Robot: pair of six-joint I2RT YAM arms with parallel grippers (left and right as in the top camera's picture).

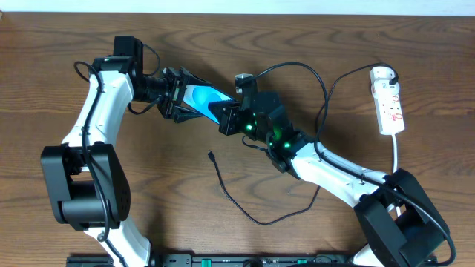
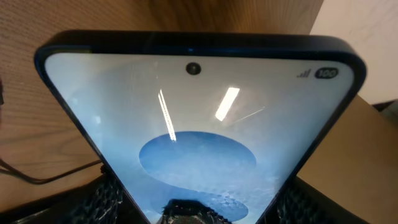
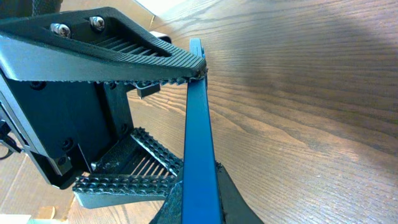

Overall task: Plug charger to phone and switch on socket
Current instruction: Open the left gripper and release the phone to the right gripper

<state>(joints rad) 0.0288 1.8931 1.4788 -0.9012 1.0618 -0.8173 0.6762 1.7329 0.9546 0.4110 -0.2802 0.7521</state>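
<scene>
**A:** Where is the phone?

**B:** The phone (image 1: 202,98) is pinched at one end by the right end effector, with its blue screen lit.

**A:** And the left one?

**B:** The left end effector has its fingers spread. The upper fingertip (image 3: 198,67) touches the phone's other end, and nothing is pinched.

**A:** The charger and the socket?

**B:** The charger (image 1: 223,184) lies loose on the counter (image 1: 297,30), its tip near the right end effector but apart from it. The socket (image 1: 388,100) lies well apart from both, out beyond the right one.
</scene>
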